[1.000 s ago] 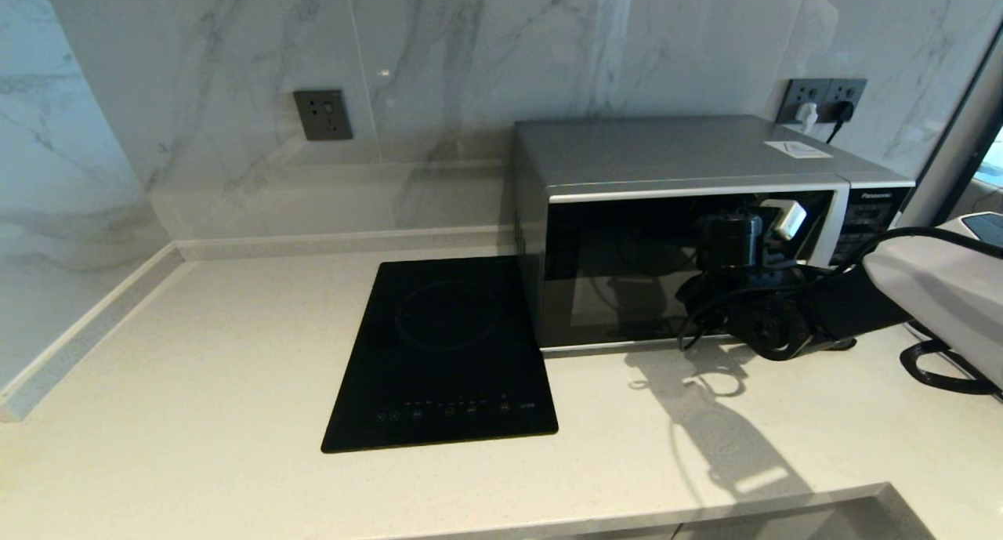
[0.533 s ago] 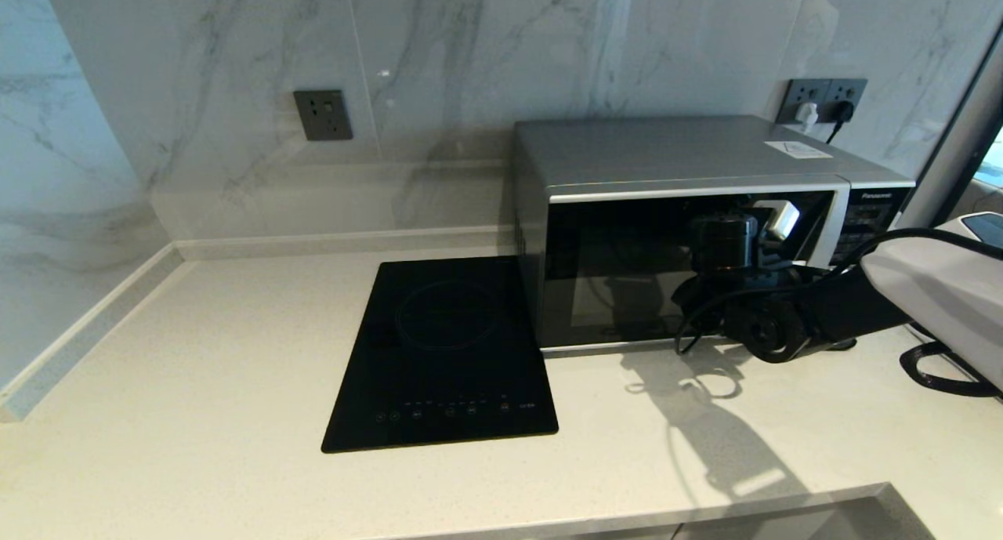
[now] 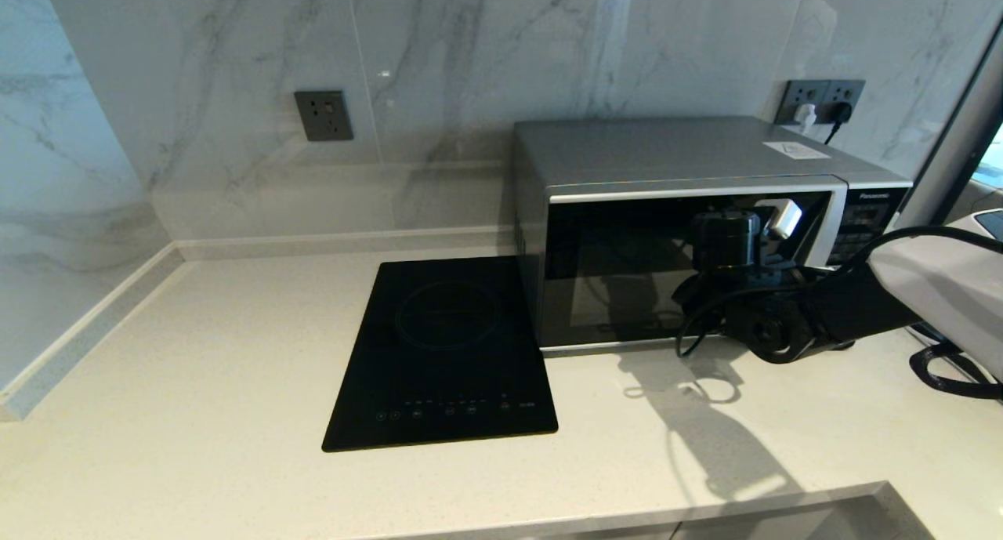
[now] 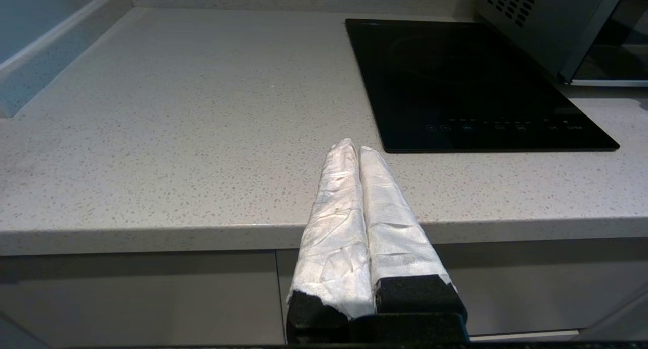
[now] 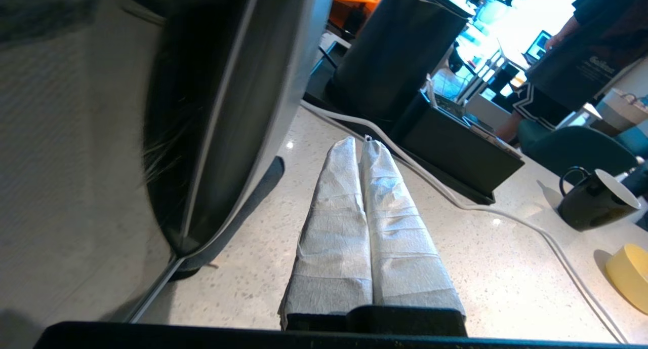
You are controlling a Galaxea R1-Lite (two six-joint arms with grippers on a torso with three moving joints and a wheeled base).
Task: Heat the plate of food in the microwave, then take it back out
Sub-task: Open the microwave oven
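The silver-grey microwave [image 3: 674,164] stands at the back right of the counter with its dark glass door [image 3: 619,273] closed. No plate of food shows in any view. My right gripper [image 3: 783,217] is shut with nothing in it. It hovers in front of the door's upper right, close to the handle, pointing right along the door. In the right wrist view its white-wrapped fingers [image 5: 354,222] lie pressed together beside the microwave's front [image 5: 228,111]. My left gripper [image 4: 354,146] is shut and empty, parked at the counter's front edge.
A flat black cooktop [image 3: 443,352] lies left of the microwave. To the microwave's right are a white cable [image 5: 481,207], a black bin [image 5: 395,50], a black tray [image 5: 455,151], a dark mug [image 5: 592,197] and a yellow bowl [image 5: 630,275]. Wall sockets [image 3: 819,97] sit behind.
My right wrist has drifted very slightly left in front of the door. The door stays closed and the left arm has not moved.
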